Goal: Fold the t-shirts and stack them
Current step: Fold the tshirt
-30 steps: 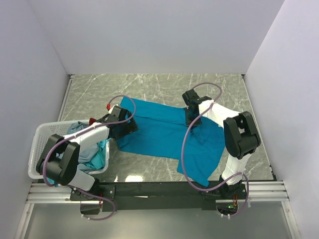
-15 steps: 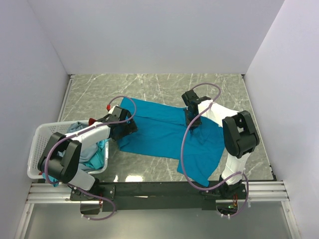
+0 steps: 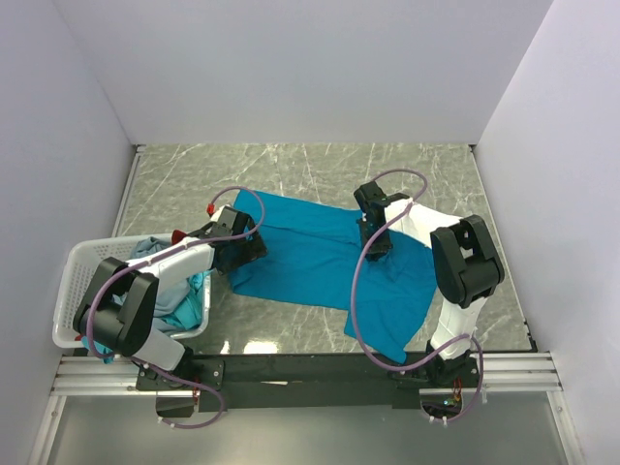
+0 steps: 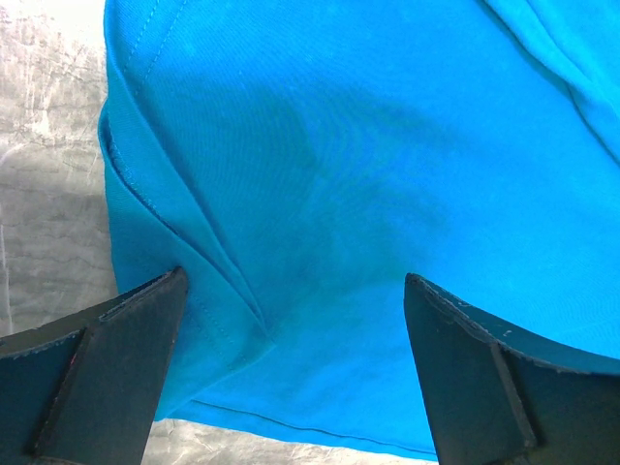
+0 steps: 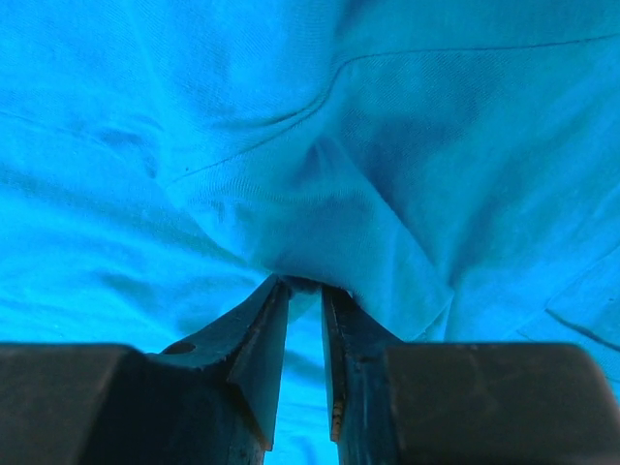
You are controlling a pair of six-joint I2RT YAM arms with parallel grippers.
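Note:
A bright teal-blue t-shirt (image 3: 315, 257) lies spread on the marble table, one part hanging toward the near right. My left gripper (image 3: 250, 242) hovers over its left hem (image 4: 291, 421), open wide, with nothing between the fingers (image 4: 116, 368). My right gripper (image 3: 378, 247) sits low on the shirt's right half. Its jaws stand a narrow gap apart, and a raised fold of cloth (image 5: 320, 208) drapes over the fingertips (image 5: 266, 320). More t-shirts, one grey-blue (image 3: 147, 250) and one teal (image 3: 194, 302), lie bunched in the basket.
A white lattice basket (image 3: 73, 281) stands at the near left, beside the left arm. White walls close in the table on three sides. Bare marble (image 3: 291, 165) lies behind the shirt.
The right gripper's jaws have parted a little where they were pinched on the cloth, and its wrist has shifted slightly nearer. The left arm has not moved.

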